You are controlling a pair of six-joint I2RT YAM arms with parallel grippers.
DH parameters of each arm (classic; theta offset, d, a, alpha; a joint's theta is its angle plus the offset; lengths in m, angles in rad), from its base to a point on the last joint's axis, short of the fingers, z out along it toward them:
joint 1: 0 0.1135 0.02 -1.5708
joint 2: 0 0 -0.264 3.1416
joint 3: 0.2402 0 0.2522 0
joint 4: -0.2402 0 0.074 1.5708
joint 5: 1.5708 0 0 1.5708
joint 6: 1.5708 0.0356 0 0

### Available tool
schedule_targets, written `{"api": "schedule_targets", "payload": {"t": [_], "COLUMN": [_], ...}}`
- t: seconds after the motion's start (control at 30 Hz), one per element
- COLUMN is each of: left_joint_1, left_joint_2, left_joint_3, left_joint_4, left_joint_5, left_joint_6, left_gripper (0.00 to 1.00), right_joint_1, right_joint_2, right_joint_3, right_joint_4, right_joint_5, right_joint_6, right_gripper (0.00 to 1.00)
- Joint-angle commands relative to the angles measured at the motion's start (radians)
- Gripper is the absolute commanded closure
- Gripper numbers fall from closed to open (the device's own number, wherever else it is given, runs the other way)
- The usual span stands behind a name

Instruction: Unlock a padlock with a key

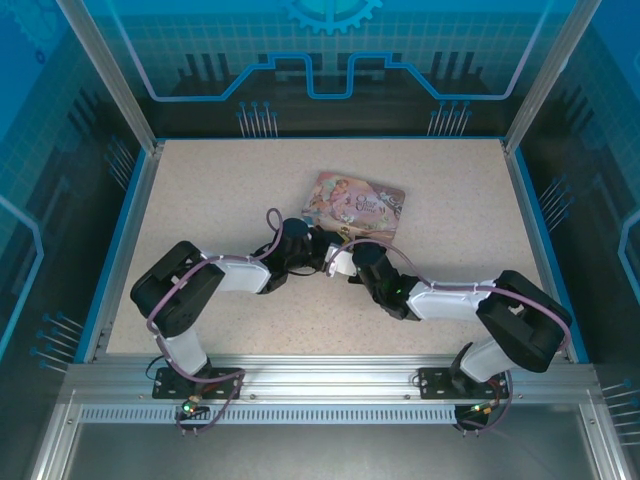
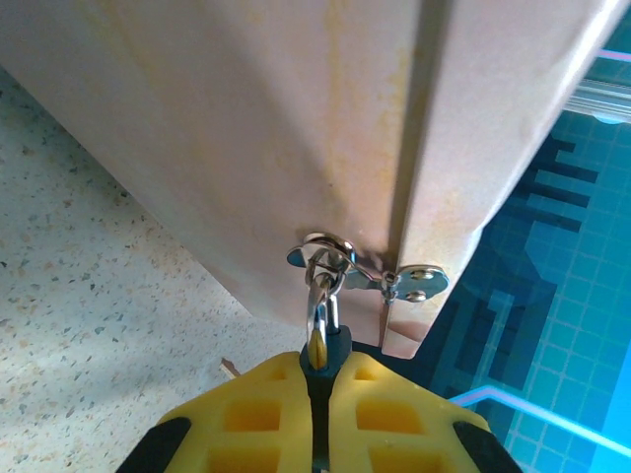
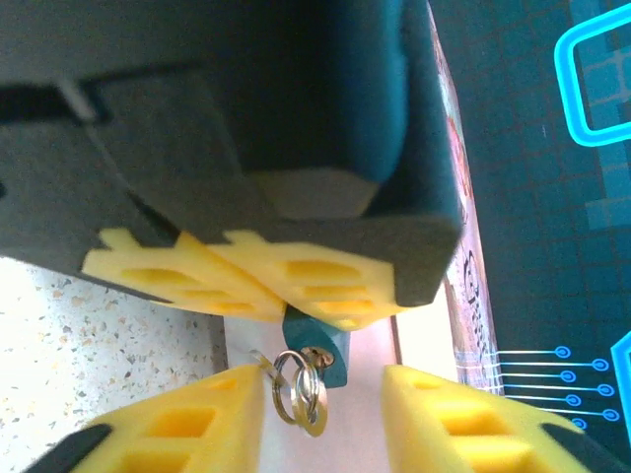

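Padlock (image 3: 315,341) clamped by its body in my left gripper (image 2: 317,370).
Tiny, slick; right gripper (image 3: 323,382) spread around key ring (image 3: 296,387).

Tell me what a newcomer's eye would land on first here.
A pink illustrated tin box sits mid-table, where the two arms meet. Seen from the left wrist, the left gripper is shut on the tiny blue padlock, its shackle threaded through the box's metal hasp. Seen from the right wrist, the open right gripper flanks a small key ring dangling at the padlock's base.
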Motion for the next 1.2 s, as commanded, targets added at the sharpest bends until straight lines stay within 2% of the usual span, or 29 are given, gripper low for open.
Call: {"api": "schedule_targets", "payload": {"t": [0.0, 0.3, 0.4, 0.53, 0.7, 0.9, 1.17], "left_joint_1": [0.005, 0.004, 0.004, 0.004, 0.002, 0.001, -0.002], "left_joint_2": [-0.041, -0.038, -0.037, -0.035, -0.029, -0.024, -0.017], "left_joint_3": [0.033, 0.032, 0.030, 0.026, 0.025, 0.019, 0.021], "left_joint_4": [0.041, 0.048, 0.051, 0.060, 0.072, 0.086, 0.085], "left_joint_5": [0.027, 0.023, 0.024, 0.019, 0.018, 0.013, 0.012], "left_joint_6": [-0.005, -0.007, -0.009, -0.011, -0.012, -0.016, -0.013], "left_gripper": [1.00, 1.00, 1.00, 1.00, 1.00, 1.00, 1.00], "right_joint_1": [-0.012, -0.015, -0.024, -0.061, -0.080, -0.126, -0.219], "right_joint_2": [0.011, -0.007, -0.030, -0.061, -0.069, -0.088, -0.113], "right_joint_3": [0.037, 0.038, 0.053, 0.081, 0.129, 0.119, 0.059], "right_joint_4": [0.017, -0.041, -0.101, -0.189, -0.310, -0.337, -0.260], "right_joint_5": [-0.030, -0.067, -0.118, -0.244, -0.315, -0.418, -0.630], "right_joint_6": [0.030, 0.115, 0.191, 0.353, 0.475, 0.661, 0.869], "right_gripper": [0.73, 1.00, 1.00, 1.00, 1.00, 1.00, 1.00]}}
